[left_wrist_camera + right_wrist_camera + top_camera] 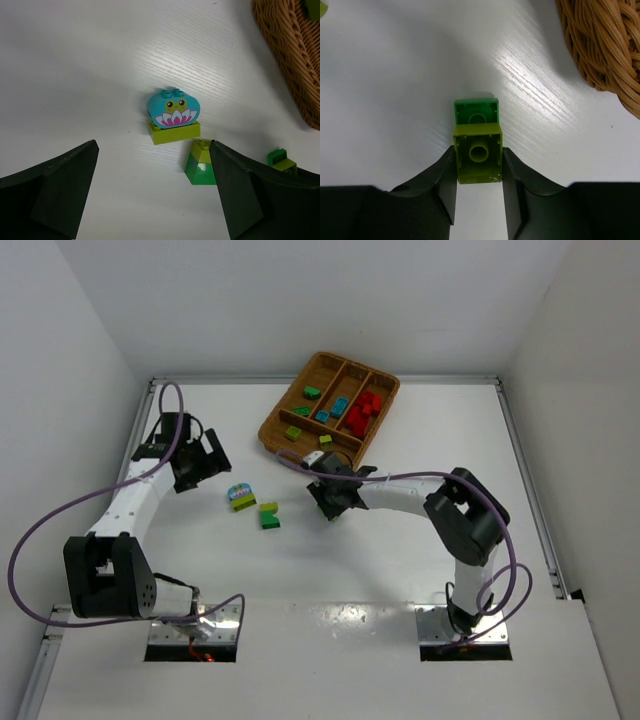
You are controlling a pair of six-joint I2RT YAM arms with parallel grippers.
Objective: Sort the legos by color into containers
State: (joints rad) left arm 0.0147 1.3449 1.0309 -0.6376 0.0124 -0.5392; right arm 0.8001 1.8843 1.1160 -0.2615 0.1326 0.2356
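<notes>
My right gripper (pixel 479 150) is shut on a lime-yellow lego (pixel 479 167) with a green lego (pixel 476 111) stuck to its far end, both seen from the underside, just above the table. In the top view this gripper (pixel 329 496) is just in front of the wicker tray (pixel 275 425). My left gripper (pixel 152 150) is open and empty, left of the loose legos in the top view (pixel 207 462). Ahead of it stand a light blue frog lego (pixel 173 106) on a lime one (pixel 175 133), and a lime-and-green pair (pixel 201 163).
The tray's compartments hold green legos (pixel 312 392), blue legos (pixel 340 405) and red legos (pixel 365 410). A lime lego (pixel 326 440) lies at the tray's near end. The tray's wicker wall (pixel 600 45) is beyond my right gripper. White walls ring the table.
</notes>
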